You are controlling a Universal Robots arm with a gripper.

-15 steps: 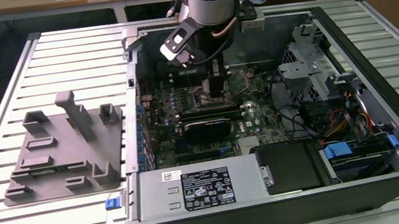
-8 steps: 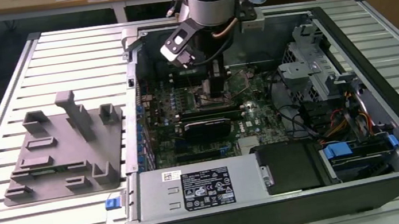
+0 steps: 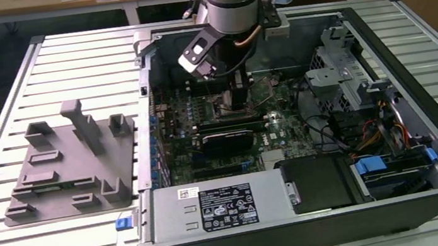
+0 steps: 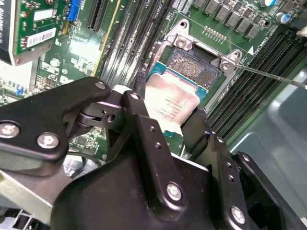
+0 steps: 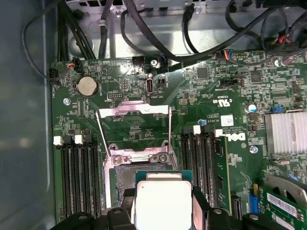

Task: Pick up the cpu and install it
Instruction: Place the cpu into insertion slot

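Exterior view: one arm reaches into one open computer case (image 3: 302, 239) on the slatted desk (image 3: 76, 65). One grey tray (image 3: 69, 174) lies at 9 o'clock from the case, toward the exterior view's left. One tool (image 3: 239, 95) hangs over the motherboard. In both wrist views its two fingers (image 4: 135, 108) clamp opposite edges of the one cpu (image 4: 170, 103), held partly over the one open socket (image 4: 194, 67). Contact with the socket cannot be confirmed.

Exterior view high and well back from the open computer case (image 3: 302, 239) on the slatted worktop (image 3: 67, 66), angled down into it, both wrist views close above the case's motherboard, looking down past the gripper (image 4: 168, 112), sharing the socket (image 4: 194, 69)
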